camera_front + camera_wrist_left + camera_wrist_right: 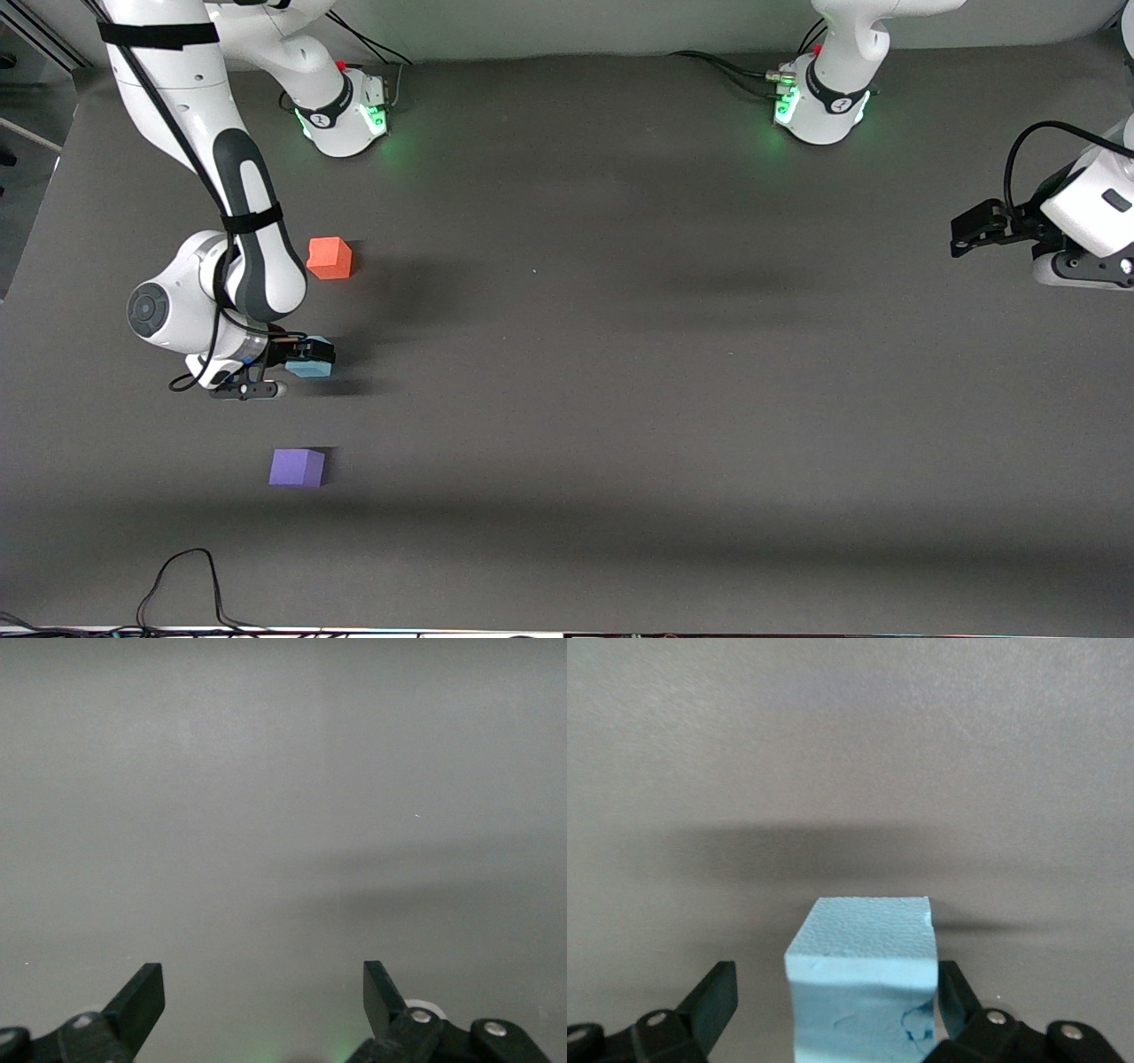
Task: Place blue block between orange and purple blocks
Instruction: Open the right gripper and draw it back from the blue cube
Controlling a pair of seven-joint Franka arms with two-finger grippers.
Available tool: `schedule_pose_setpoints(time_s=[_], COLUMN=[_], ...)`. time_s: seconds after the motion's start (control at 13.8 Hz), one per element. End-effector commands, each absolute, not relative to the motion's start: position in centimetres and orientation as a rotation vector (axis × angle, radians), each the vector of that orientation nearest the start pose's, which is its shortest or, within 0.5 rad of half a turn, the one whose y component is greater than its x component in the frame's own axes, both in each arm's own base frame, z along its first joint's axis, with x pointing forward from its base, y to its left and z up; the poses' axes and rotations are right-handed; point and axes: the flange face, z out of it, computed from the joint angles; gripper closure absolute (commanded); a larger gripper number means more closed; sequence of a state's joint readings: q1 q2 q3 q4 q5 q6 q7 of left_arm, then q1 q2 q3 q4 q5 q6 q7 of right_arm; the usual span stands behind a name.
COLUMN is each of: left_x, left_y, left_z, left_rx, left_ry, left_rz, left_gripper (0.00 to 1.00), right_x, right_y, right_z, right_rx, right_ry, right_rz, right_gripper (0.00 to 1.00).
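The light blue block (312, 359) is between the fingers of my right gripper (306, 361), on the table, roughly midway between the orange block (330, 258) and the purple block (297, 467). In the right wrist view the blue block (864, 983) stands between the open jaws of the right gripper (837, 1001). One finger (713, 997) is clearly apart from it and the other is close against its side. The block rests on the table. My left gripper (961, 235) waits open and empty at the left arm's end of the table; it also shows in the left wrist view (264, 992).
The dark grey table (620, 354) carries only the three blocks. A black cable (186, 576) loops at the table edge nearest the front camera, on the right arm's side. The arm bases (341, 111) stand along the edge farthest from that camera.
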State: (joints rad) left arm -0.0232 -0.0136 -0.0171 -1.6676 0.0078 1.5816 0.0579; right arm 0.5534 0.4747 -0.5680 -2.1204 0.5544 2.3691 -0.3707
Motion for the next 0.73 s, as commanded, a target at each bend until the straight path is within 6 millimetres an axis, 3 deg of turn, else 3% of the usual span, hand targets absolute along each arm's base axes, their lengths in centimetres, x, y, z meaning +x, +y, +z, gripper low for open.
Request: schedule_pose_setpoints(time_s=[0.0, 0.29, 0.65], left_x=[54.7, 54.7, 54.8], left_y=[-2.2, -2.2, -2.2], left_z=[59.1, 59.1, 59.0], left_rx=[-3.124, -3.124, -3.126], left_ry=[0.137, 0.137, 0.137], left_rz=[0.113, 0.11, 0.11], left_gripper=[0.0, 0.0, 0.0], right_x=[56.0, 57.1, 59.4], right_y=[0.2, -0.5, -0.8], right_z=[23.9, 29.7, 42.4], right_rx=[-2.958, -2.979, -3.054], right_ry=[0.07, -0.07, -0.256], right_rz=[0.091, 0.095, 0.09], right_gripper=[0.0, 0.0, 0.0])
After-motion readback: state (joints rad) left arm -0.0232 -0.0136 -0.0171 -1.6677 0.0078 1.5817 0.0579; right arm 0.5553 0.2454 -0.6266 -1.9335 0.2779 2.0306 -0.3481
